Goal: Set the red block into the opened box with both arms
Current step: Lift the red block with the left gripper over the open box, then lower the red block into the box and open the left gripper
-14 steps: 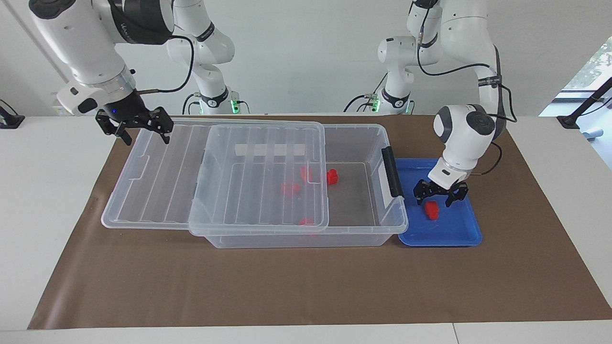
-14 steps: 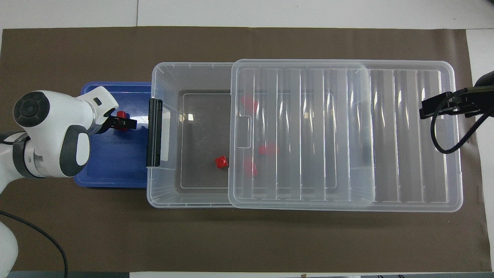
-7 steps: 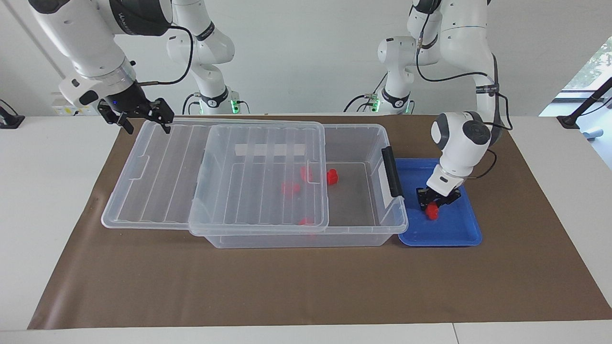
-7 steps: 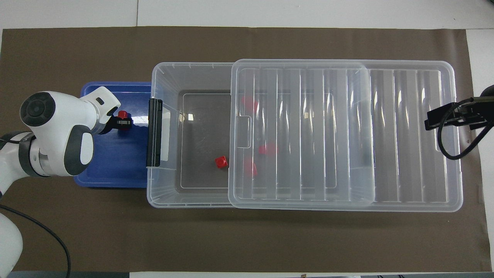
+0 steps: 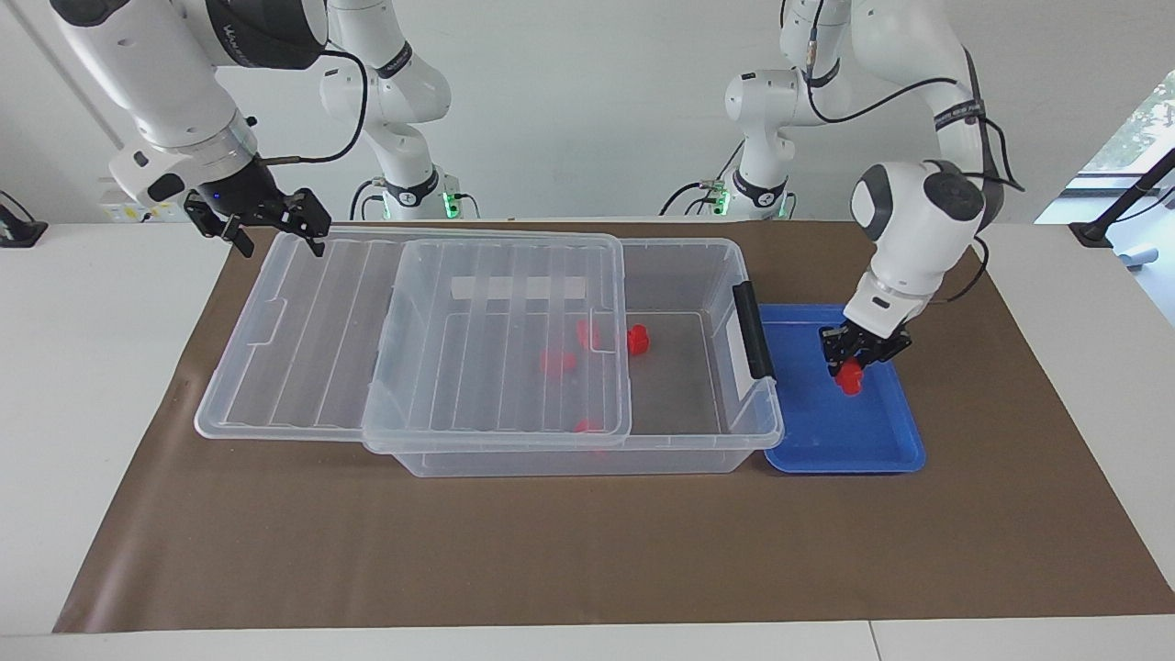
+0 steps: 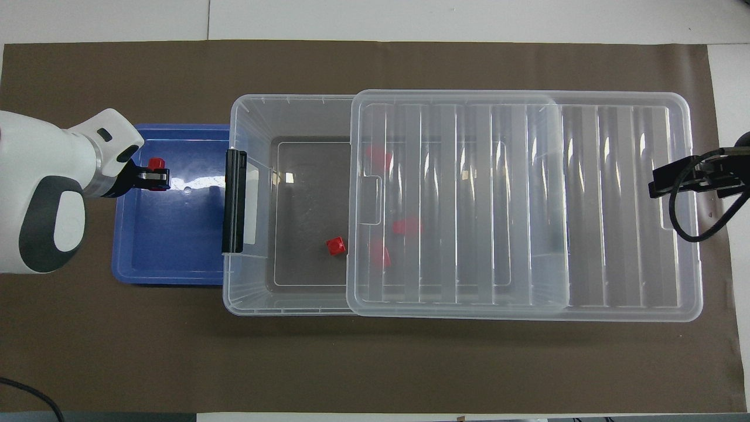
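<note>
— Brown-matted table: how is your task going?
— Your left gripper is pinching the red block closed above the blue tray; the box is lying open beside it; your right gripper is waiting spread over the lid. The drop is remaining.

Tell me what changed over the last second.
The left gripper came down on the red block in the blue tray, shut on it and lifted it clear of the tray floor. The right gripper, open, shifted slightly sideways over the lid's end. The box, lid and the blocks inside stayed put.
</note>
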